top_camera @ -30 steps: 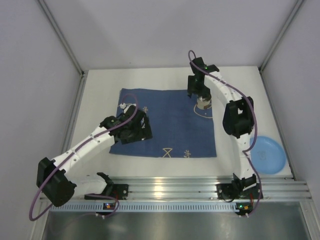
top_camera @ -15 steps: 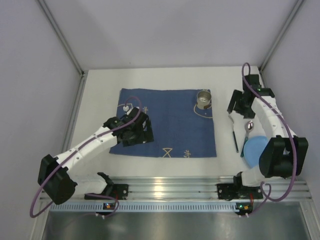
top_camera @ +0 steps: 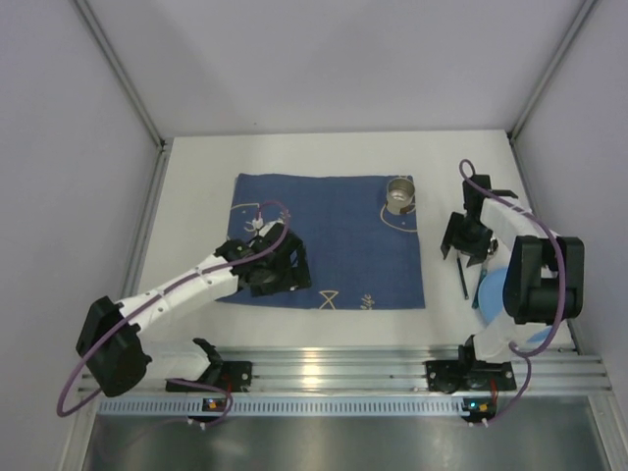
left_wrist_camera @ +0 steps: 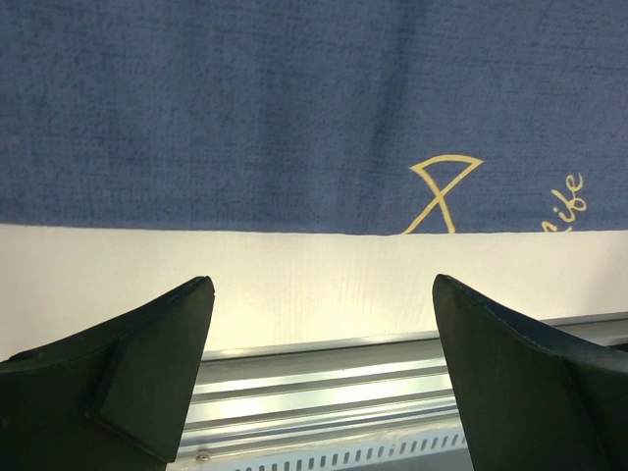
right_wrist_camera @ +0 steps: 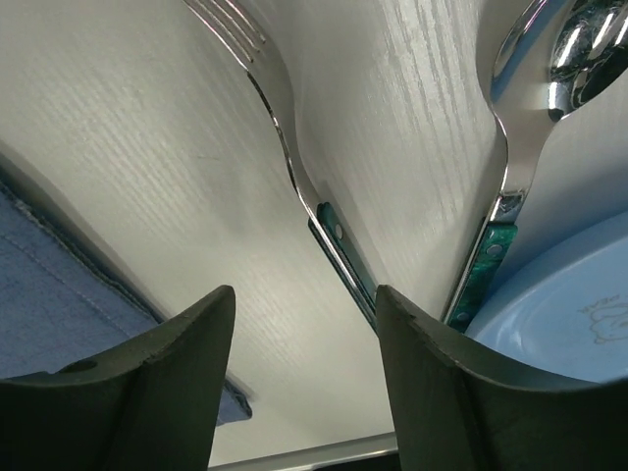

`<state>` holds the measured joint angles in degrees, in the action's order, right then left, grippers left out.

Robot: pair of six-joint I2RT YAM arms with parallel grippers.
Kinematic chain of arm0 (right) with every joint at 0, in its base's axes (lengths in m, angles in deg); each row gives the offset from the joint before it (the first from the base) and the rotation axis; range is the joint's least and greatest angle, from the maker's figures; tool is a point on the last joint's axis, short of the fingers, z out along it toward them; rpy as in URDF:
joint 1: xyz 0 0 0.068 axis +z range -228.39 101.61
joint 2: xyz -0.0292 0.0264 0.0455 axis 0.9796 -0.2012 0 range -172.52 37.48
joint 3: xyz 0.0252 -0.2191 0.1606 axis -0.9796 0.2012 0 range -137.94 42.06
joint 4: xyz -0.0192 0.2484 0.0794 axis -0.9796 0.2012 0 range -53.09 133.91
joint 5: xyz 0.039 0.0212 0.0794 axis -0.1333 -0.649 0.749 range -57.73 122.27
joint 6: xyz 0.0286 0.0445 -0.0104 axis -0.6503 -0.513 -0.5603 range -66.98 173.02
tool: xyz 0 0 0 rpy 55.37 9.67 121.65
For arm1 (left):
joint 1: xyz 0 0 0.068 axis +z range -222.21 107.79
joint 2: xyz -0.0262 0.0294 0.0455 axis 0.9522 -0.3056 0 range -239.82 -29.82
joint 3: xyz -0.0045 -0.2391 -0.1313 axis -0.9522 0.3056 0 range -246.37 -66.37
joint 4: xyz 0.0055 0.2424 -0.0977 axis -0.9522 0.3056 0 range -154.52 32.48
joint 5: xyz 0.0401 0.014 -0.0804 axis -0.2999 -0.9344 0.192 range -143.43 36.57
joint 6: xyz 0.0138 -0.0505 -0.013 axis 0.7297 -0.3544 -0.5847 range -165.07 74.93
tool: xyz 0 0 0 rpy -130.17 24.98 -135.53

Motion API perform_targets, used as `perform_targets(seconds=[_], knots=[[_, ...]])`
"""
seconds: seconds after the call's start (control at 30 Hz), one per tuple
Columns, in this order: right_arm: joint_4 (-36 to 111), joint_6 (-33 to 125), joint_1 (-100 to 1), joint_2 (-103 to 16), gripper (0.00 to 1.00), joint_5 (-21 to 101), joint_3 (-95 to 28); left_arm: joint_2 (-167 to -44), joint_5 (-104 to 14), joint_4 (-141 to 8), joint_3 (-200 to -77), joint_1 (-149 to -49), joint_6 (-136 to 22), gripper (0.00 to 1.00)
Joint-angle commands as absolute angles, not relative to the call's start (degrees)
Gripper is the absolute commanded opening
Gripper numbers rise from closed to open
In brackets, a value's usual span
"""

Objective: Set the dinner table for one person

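Desk (top_camera: 196, 196): the white desk is carrying everything, bare on its left and far sides. We are judging the setting as partly done, with most of the placing left.
Mat (top_camera: 334, 235): the dark blue cloth is lying flat in the middle of the desk. We are counting it as laid, though its centre is holding no plate.
Right arm (top_camera: 540, 280): it is folding back over the right side of the desk and hiding part of the plate. The right jaws are standing wide apart with nothing between them, hanging just above the fork's handle.
Left arm (top_camera: 177, 289): it is reaching over the near edge of the mat. The left jaws are spread wide and gripping nothing; only cloth and bare desk are showing between them.
Plate (right_wrist_camera: 549, 324): the pale blue plate is sitting off the mat, near the right edge of the desk. We are taking its move onto the mat as a step not yet done.
Cup (top_camera: 398, 194): the small metal cup is standing upright on the mat's far right corner, which we are reading as placed.
Fork (right_wrist_camera: 285, 147): it is lying on bare desk between mat and plate, waiting to be set.
Spoon (right_wrist_camera: 579, 39): it is lying beside the fork, along the plate's rim. We cannot tell whether it is touching the rim.
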<state>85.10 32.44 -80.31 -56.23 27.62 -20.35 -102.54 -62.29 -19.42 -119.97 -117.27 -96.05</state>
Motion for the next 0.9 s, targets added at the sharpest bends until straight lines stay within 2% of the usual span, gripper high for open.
perform_targets(seconds=[0.0, 0.2, 0.23, 0.33, 0.4, 0.5, 0.53, 0.73, 0.87], knots=[[83.7, 31.6, -80.8, -58.1, 0.59, 25.8, -22.0, -97.0, -64.9, -18.6, -117.4, -117.4, -99.2, 0.98], [83.9, 31.4, -81.0, -62.2, 0.49, 24.4, -22.4, -90.6, -66.6, -16.4, -113.5, -117.4, -101.7, 0.98], [83.9, 31.4, -81.4, -62.7, 0.4, 25.1, -22.3, -90.3, -66.8, -15.9, -113.1, -117.4, -101.8, 0.98], [83.7, 31.1, -81.6, -64.5, 0.26, 26.1, -21.7, -89.4, -67.5, -15.3, -113.0, -117.4, -102.3, 0.99], [82.8, 31.0, -81.6, -65.0, 0.22, 26.2, -20.5, -89.2, -67.8, -15.1, -113.0, -117.3, -102.5, 0.99], [81.6, 31.1, -81.5, -65.1, 0.1, 26.6, -18.6, -89.7, -67.7, -15.6, -113.1, -117.4, -102.6, 0.98], [81.5, 31.0, -81.4, -64.9, 0.02, 26.8, -18.4, -90.0, -67.6, -15.7, -113.3, -117.4, -102.6, 0.98], [85.9, 31.2, -76.8, -58.5, 0.0, 22.6, -23.1, -92.1, -68.5, -15.9, -116.0, -117.4, -100.1, 0.99], [92.6, 30.7, -72.7, -54.0, 0.0, 18.6, -32.5, -91.7, -70.8, -15.4, -120.5, -117.3, -94.8, 0.98]])
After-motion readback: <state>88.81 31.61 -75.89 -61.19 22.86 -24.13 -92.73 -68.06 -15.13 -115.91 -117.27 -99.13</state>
